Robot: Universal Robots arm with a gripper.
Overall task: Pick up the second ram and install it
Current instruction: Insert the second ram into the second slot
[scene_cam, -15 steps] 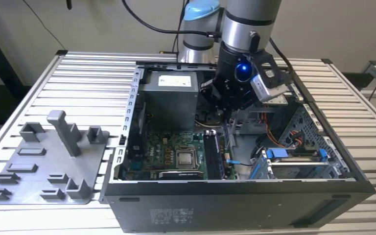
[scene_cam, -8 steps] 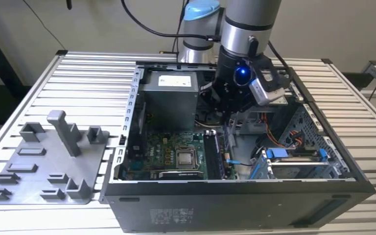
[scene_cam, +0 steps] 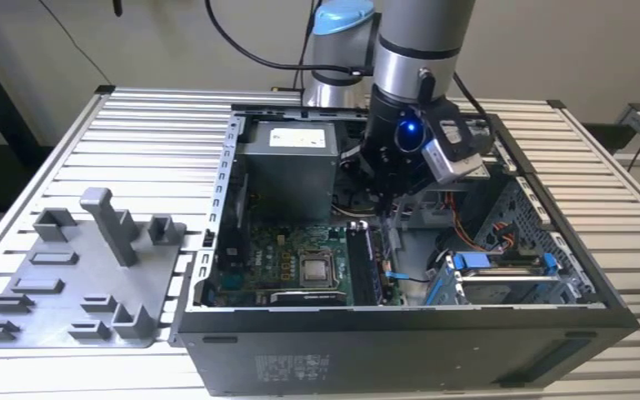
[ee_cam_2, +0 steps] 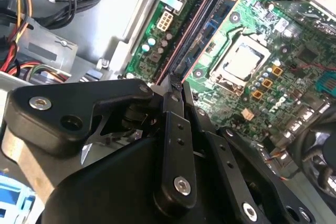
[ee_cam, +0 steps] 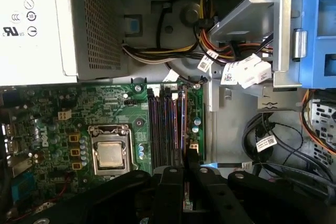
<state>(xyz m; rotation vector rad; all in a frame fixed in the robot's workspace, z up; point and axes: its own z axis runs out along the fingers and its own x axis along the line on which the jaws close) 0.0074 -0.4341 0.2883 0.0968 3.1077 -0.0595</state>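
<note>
Fingers: your fingers [ee_cam_2: 173,85] are drawn close together, with only a thin gap between the tips, and they point down at the memory slots [ee_cam: 167,129] of the motherboard [ee_cam_2: 252,61]. In both wrist views the tips sit at the near end of the slot bank.

Hold: a thin dark edge shows between the fingertips in the second wrist view. You appear to be clamped on the end of the second ram [ee_cam_2: 197,24], but I cannot confirm contact on both sides.

Second ram: the long dark stick lies along the slot row, running away from the fingertips toward the far end of the board. In the first wrist view it is in line with the slots beside the processor socket [ee_cam: 111,153].

Arm position: in the exterior view your gripper [scene_cam: 390,208] is lowered inside the open computer case [scene_cam: 409,321], over the slot bank.

Progress, judged: pick-up looks done, since the grey holder tray [scene_cam: 76,283] on the worktop [scene_cam: 153,125] carries no stick that I can see. How far insertion has got cannot be told.

Outstanding, judged: whether the stick is fully seated and the end latches closed cannot be told. Release is not yet done.

Adjacent hazards: cable bundles [ee_cam: 210,45] and the blue drive-bay clips [scene_cam: 470,260] lie near, apart from the fingers.
</note>
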